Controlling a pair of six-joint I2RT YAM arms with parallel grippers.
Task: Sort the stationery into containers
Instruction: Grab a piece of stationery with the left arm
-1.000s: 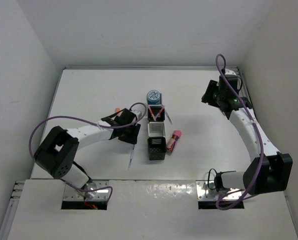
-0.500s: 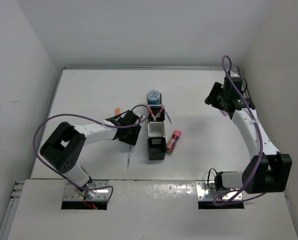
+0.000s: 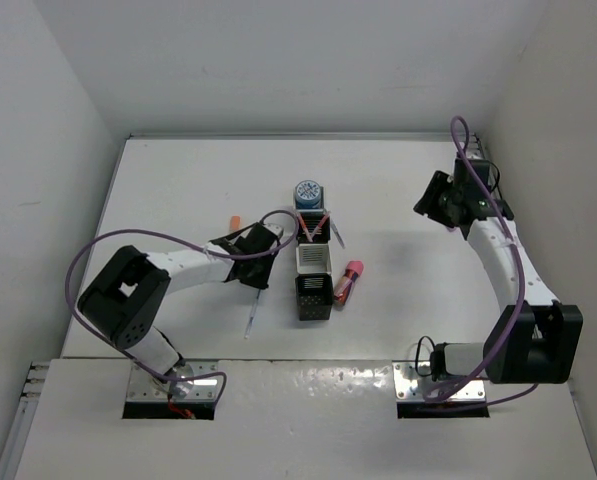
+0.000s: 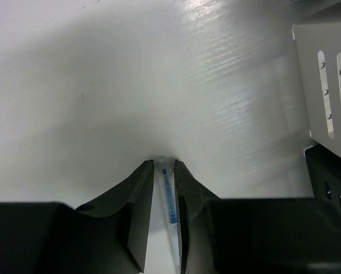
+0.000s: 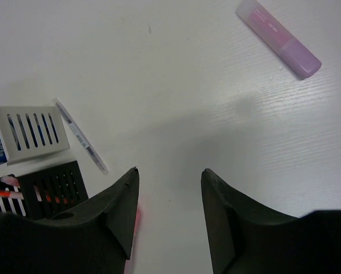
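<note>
We note left gripper (image 4: 165, 169) clamped on thin pen (image 4: 169, 201), low over table (image 4: 101, 85), just left of container row (image 3: 314, 270). Pen's free end points toward near edge. Right gripper (image 5: 170, 172) spread, holding nothing, over far-right table; pink highlighter (image 5: 279, 39) lies beyond it. Red marker (image 3: 350, 281) lies just right of row.

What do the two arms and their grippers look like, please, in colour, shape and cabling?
Both the left arm and right arm have white links with bulky black joint housings. A loose purple cable loops along each. The left gripper and right gripper have matte black fingers tapering to blunt tips.
</note>
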